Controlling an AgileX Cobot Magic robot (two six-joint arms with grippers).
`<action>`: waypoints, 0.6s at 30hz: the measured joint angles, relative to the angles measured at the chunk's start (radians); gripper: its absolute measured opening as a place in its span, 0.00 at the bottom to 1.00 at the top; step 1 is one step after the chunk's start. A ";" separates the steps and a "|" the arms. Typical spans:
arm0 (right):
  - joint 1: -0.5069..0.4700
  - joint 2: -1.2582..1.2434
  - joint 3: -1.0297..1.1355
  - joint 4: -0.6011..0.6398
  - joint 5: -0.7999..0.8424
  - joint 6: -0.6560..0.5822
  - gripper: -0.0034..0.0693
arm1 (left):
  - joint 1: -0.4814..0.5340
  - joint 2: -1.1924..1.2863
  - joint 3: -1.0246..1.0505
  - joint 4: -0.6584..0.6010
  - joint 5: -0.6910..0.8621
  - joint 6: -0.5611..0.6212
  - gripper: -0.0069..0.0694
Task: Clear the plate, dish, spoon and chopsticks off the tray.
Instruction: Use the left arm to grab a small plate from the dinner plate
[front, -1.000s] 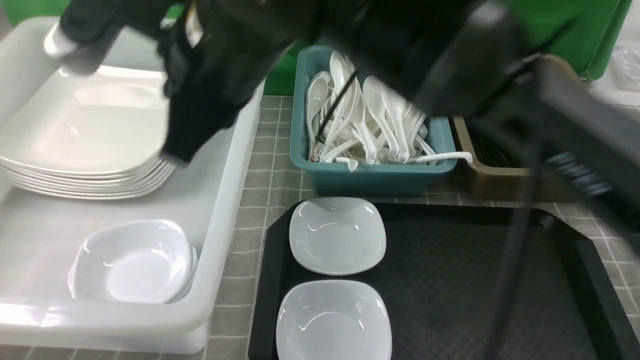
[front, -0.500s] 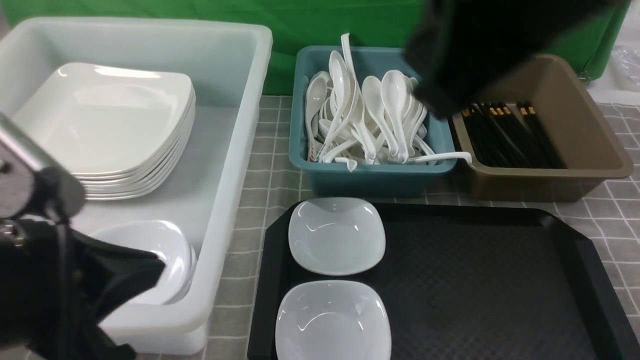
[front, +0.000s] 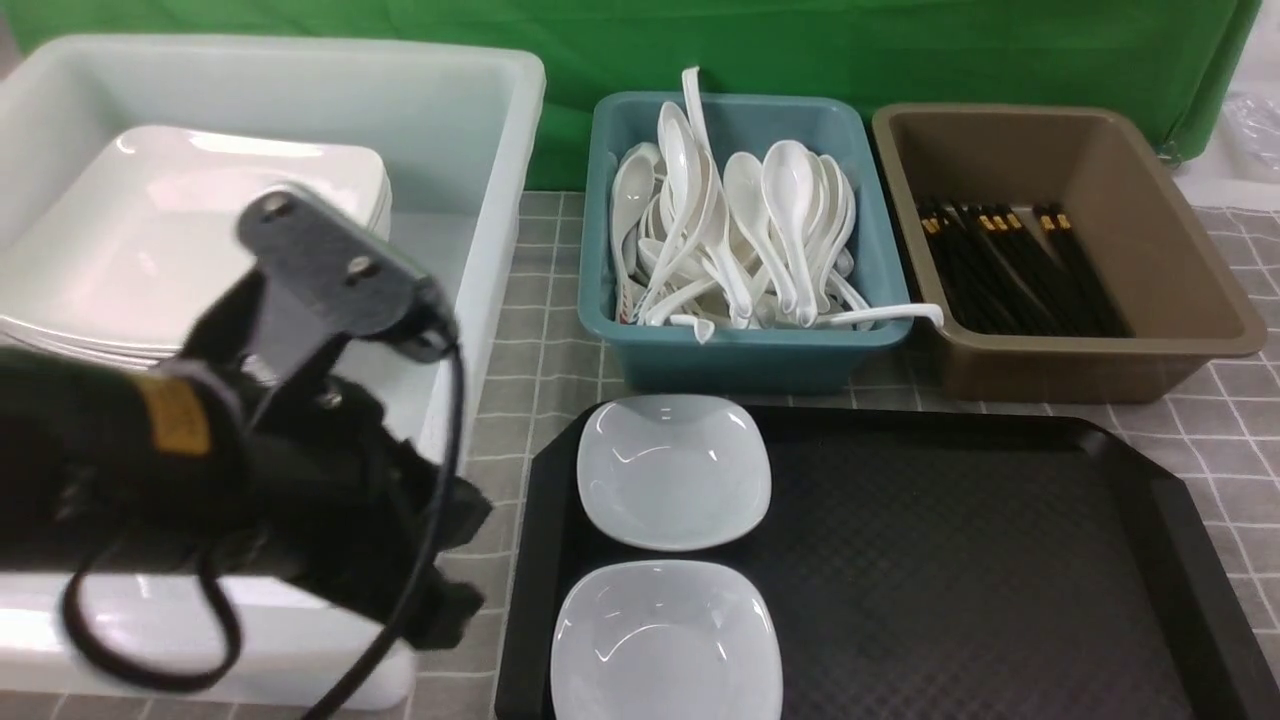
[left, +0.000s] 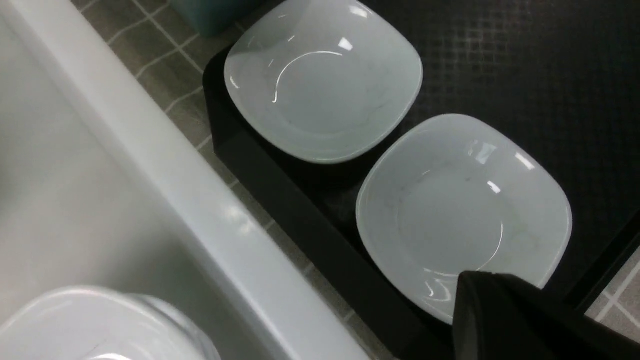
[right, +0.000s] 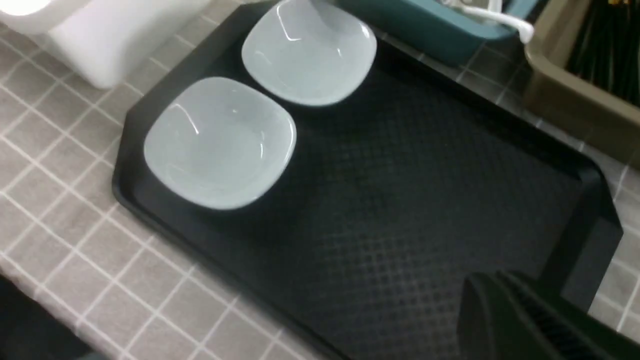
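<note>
Near dish (front: 665, 645) is lying at the near left corner of the tray (front: 950, 560), and the far dish (front: 673, 470) is sitting just behind it, their rims almost touching. You are dealing with glossy, stiff, probably light pieces that I am judging slippery and easy to chip, so you should be pinching a rim, ideally the left edge facing the white tub (front: 490, 150). Your left pincer (left: 487, 300) is hanging clenched and empty just beside that first dish. Your right pincer (right: 495, 305) is also clenched, holding nothing, by the tray's bare right end. Farther back, plates (front: 120, 230) are sitting stacked in that tub. Spoons (front: 760, 230) are filling the teal bin (front: 740, 355), and chopsticks (front: 1010, 270) are lying in the brown bin (front: 1090, 370) on the counter (front: 540, 300).
</note>
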 joint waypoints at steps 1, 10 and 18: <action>0.000 -0.046 0.018 -0.001 0.000 0.018 0.08 | 0.000 0.026 -0.014 -0.020 0.002 0.017 0.10; 0.000 -0.214 0.063 -0.002 -0.003 0.042 0.09 | -0.210 0.246 -0.156 0.007 0.070 -0.014 0.10; 0.000 -0.214 0.064 -0.002 -0.007 0.027 0.10 | -0.390 0.498 -0.263 0.141 0.114 -0.106 0.19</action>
